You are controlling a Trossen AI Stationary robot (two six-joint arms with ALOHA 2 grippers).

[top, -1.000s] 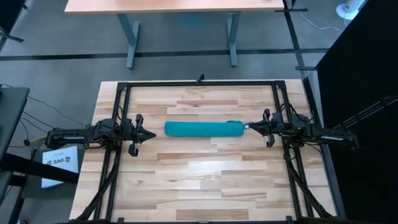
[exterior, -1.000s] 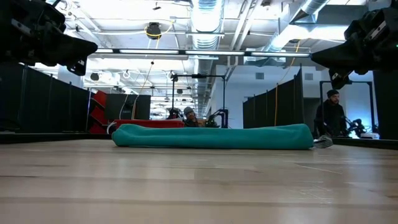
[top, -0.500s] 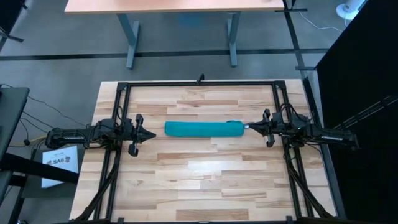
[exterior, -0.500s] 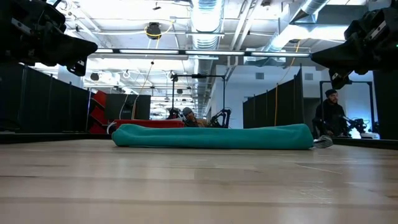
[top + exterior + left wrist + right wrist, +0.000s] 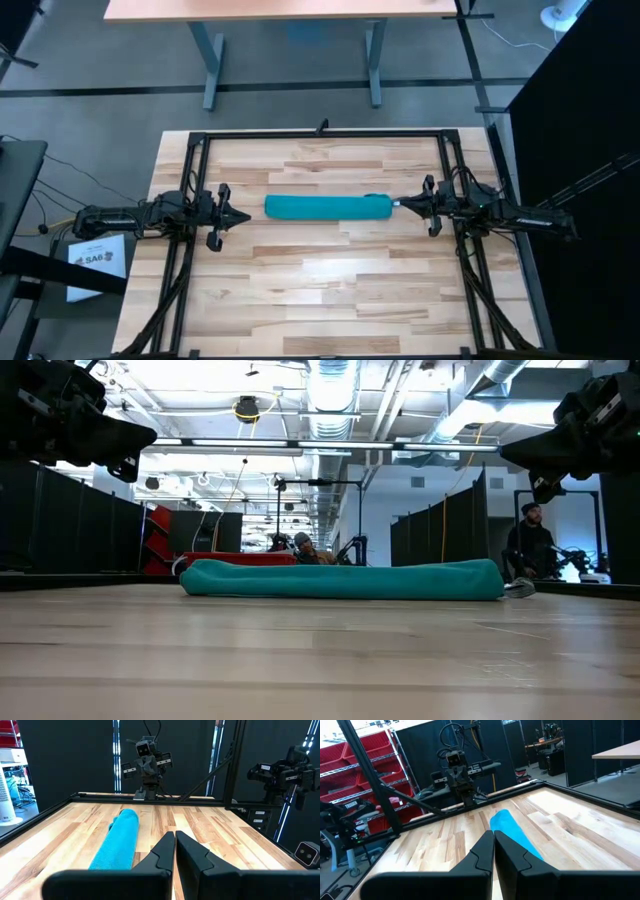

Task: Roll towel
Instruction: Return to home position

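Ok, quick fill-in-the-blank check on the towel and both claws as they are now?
1. The towel lies fully ____ up on the table.
2. The left claw and the right claw each have fingers ____, holding nothing.
3. The towel lies ____ the two claws.
Missing: rolled; shut; between.

Left arm [image 5: 130,215] and right arm [image 5: 515,217] stretch inward, raised, facing each other (jaws pressed together, empty).

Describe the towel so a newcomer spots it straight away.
Start at the wooden table inside the black frame. Between the left gripper and the right gripper, which point at each other, lies the towel. It is a long teal roll, the only soft, coloured thing there.
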